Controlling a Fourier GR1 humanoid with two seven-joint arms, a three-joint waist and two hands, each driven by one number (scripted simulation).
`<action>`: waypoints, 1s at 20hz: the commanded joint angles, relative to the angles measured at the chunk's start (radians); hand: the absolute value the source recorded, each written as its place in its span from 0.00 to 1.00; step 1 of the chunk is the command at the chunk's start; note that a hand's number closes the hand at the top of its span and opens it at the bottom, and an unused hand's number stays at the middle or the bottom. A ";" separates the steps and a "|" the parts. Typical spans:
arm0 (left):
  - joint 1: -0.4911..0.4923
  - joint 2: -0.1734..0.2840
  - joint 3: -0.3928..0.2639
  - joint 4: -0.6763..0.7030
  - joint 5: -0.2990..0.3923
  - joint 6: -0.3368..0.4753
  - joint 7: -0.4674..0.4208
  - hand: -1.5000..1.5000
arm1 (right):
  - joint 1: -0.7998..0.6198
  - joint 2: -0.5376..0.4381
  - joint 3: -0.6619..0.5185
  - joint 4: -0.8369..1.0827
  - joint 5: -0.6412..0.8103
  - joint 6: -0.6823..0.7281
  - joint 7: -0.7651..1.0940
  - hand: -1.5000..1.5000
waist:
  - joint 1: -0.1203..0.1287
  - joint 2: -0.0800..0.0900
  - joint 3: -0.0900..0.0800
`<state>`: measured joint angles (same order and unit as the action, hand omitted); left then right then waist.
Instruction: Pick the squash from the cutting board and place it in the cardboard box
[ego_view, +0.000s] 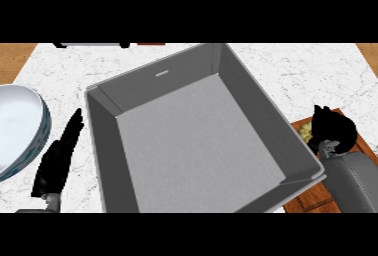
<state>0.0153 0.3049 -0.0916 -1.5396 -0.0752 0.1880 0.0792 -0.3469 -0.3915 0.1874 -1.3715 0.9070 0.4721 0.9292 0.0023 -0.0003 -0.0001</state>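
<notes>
Grey rectangular box (196, 145), smooth-walled, centre. At three o'clock: wooden cutting board (314, 197); pale yellow, bumpy squash (305, 132) under right hand (334, 129), fingers curled round it. At nine o'clock: left hand (60, 157), fingers straight; glossy white plate (16, 127).

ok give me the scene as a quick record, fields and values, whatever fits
box: large grey open box in the middle of the counter, nothing visible inside
cutting board: wooden board at the right, partly hidden behind the box's right wall
squash: pale yellow bit showing on the board, under the right robot hand
right robot hand: over the squash, fingers curled down at it; grasp cannot be confirmed
left robot hand: left of the box, fingers straight, holding nothing
plate: pale blue plate at the left edge
counter: white marble
</notes>
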 joint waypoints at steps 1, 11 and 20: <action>-0.037 -0.013 0.051 0.053 0.010 -0.040 -0.024 0.50 | 0.023 0.017 -0.023 0.009 0.040 0.018 0.010 0.00 | -0.001 0.000 0.000; -0.012 -0.051 0.036 -0.016 -0.052 -0.035 0.031 0.50 | 0.021 0.030 0.021 0.069 0.194 -0.091 -0.066 1.00 | 0.003 0.001 0.000; 0.024 -0.027 0.085 -0.026 -0.027 -0.090 0.023 0.50 | 0.112 -0.025 0.038 -0.169 0.219 -0.114 -0.170 1.00 | -0.010 -0.004 0.000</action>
<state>0.0316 0.2612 -0.0268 -1.5497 -0.1178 0.1235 0.0801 -0.3106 -0.4027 0.2123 -1.4010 1.1338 0.3847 0.8064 -0.0001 -0.0023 -0.0011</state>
